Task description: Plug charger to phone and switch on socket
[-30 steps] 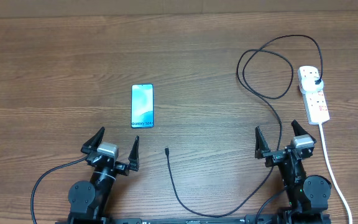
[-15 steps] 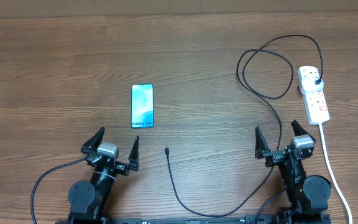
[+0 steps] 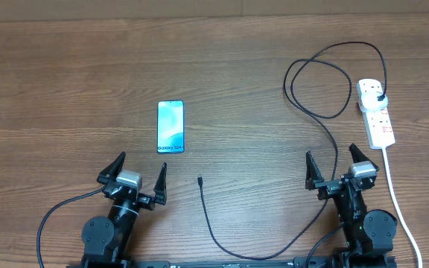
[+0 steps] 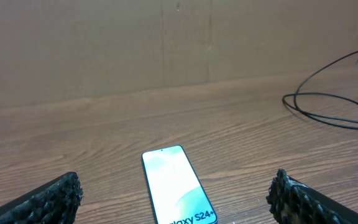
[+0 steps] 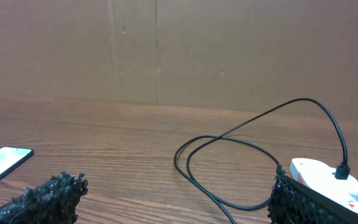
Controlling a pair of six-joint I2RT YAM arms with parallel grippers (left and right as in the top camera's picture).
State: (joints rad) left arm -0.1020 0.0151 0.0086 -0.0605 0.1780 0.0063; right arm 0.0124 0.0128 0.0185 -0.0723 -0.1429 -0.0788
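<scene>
Flat on the brown wood table (image 3: 65,67), screen up: the phone (image 3: 170,127), a little ahead of the left gripper (image 3: 141,165). That gripper well above the table by the near edge, both fingers spread wide, nothing between them. Same for the right gripper (image 3: 331,158): fingers wide apart, holding nothing. The charger (image 3: 204,205) a long thin black line across the table, its small tip (image 3: 200,181) bare on the wood between the two arms, near the phone but not touching it. Big loops of cable ahead of the right gripper. The black plug (image 3: 379,97) already in the socket (image 3: 380,128), far on the right side. A thick white cord (image 3: 393,193) from the socket back toward the near edge. Red switch marks too small to read.
</scene>
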